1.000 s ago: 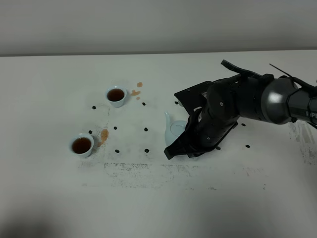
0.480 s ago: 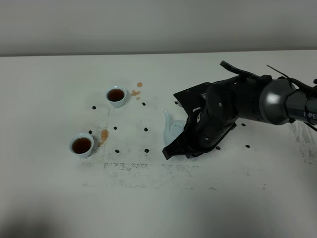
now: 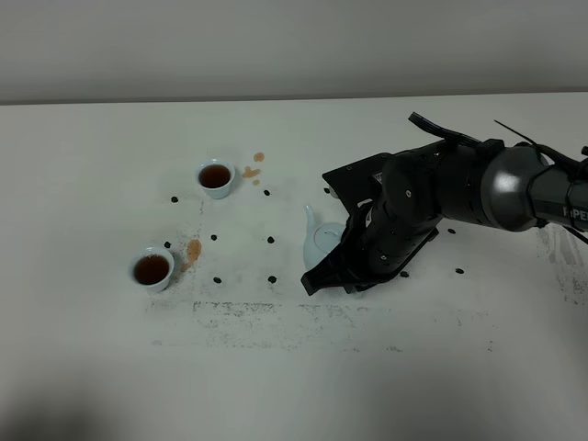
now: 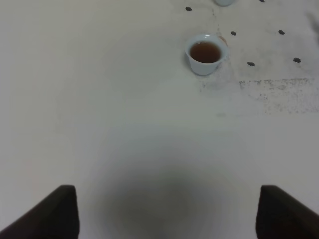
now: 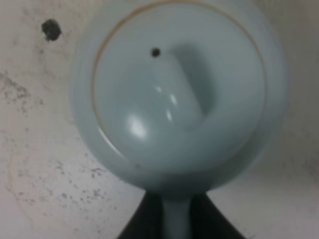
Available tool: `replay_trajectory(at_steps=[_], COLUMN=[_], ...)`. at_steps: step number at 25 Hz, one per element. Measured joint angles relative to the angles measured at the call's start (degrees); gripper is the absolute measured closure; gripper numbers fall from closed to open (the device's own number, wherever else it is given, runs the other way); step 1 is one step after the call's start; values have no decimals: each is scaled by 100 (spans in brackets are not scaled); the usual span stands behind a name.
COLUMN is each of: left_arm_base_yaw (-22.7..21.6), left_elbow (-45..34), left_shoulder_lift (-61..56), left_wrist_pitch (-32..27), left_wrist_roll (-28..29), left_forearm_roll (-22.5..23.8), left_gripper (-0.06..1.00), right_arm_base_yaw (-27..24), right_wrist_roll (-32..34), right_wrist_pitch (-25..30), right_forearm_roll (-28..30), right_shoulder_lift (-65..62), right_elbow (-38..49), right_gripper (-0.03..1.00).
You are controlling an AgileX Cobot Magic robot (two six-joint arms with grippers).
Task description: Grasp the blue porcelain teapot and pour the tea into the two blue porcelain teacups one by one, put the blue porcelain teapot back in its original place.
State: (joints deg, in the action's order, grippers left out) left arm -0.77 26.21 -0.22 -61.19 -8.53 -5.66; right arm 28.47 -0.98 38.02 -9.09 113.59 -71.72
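Note:
The blue porcelain teapot is upright at the table's middle, spout to the left, and the arm hides its right half. From above, its lid and knob fill the right wrist view. My right gripper is shut on the loop handle, with a dark finger on each side. Whether the pot's base touches the table I cannot tell. Two blue porcelain teacups, far and near, stand to the left and hold brown tea. The near cup lies ahead of my left gripper, which is open and empty.
Brown tea spills mark the table beside the far cup and next to the near cup. Small black dots and a scuffed grey patch are spread over the white tabletop. The right arm's dark bulk spans the right side.
The right arm with the teapot has held still. The cups have not moved.

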Motion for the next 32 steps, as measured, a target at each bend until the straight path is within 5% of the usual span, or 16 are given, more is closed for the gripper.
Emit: replay_trajectory(at_steps=[6,19,32], left_arm_base_yaw=[0,0,0], left_elbow=[0,0,0], left_shoulder_lift=[0,0,0], left_wrist_pitch=[0,0,0], left_wrist_roll=[0,0,0], left_forearm_roll=[0,0,-18], left_gripper=[22,22,22], right_arm_base_yaw=[0,0,0], right_wrist_roll=[0,12,173], right_wrist_pitch=[0,14,891], right_forearm_roll=[-124,-126,7], right_shoulder_lift=[11,22,-1069], right_elbow=[0,0,0], right_gripper=[85,56,53])
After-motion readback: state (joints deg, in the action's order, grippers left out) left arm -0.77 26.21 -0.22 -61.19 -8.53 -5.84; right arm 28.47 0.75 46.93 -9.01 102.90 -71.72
